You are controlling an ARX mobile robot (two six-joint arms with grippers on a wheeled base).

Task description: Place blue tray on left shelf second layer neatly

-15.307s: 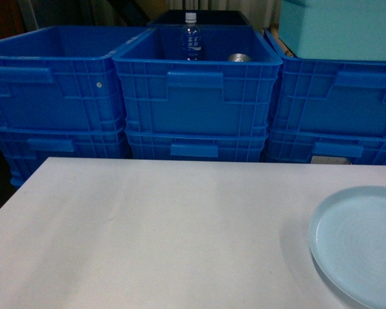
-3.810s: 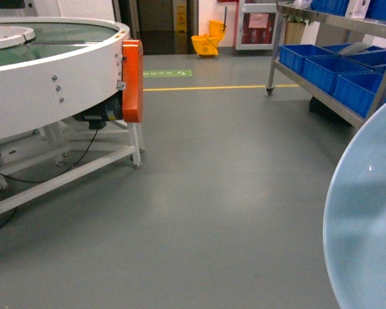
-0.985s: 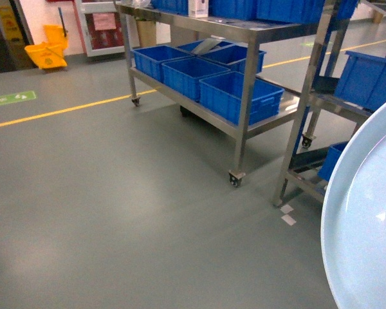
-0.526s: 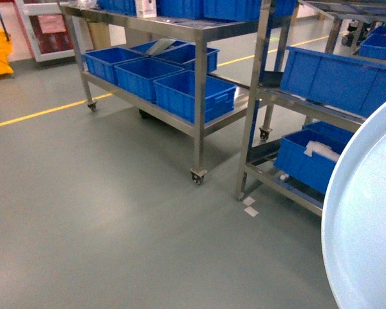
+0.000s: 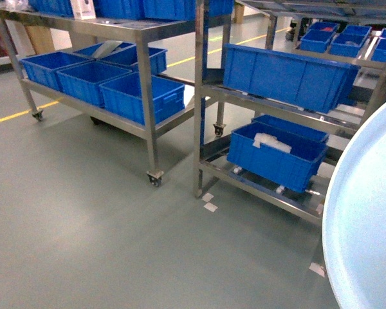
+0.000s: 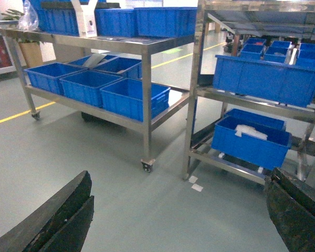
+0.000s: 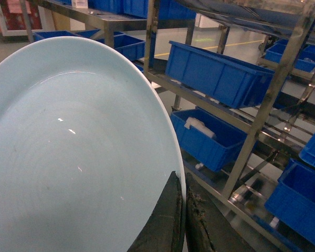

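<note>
The right gripper [image 7: 182, 210] is pinching the rim of the blue tray [image 7: 73, 152], holding it up off the floor at the right edge of the head view [image 5: 367, 219]. The tray is standing tilted on edge, its long axis running roughly up and down, its hollow face turning toward the wrist camera. The left gripper [image 6: 178, 220] is hanging open, holding nothing. Steel shelves [image 5: 199, 96] carrying blue crates [image 5: 286, 74] are standing ahead.

- Ahead of me, a wheeled steel shelf cart [image 5: 148, 96] carries dark-blue ribbed plastic crates [image 5: 143, 96].
- Beside it, a steel rack [image 5: 209, 90] bears a long blue crate [image 5: 286, 74].
</note>
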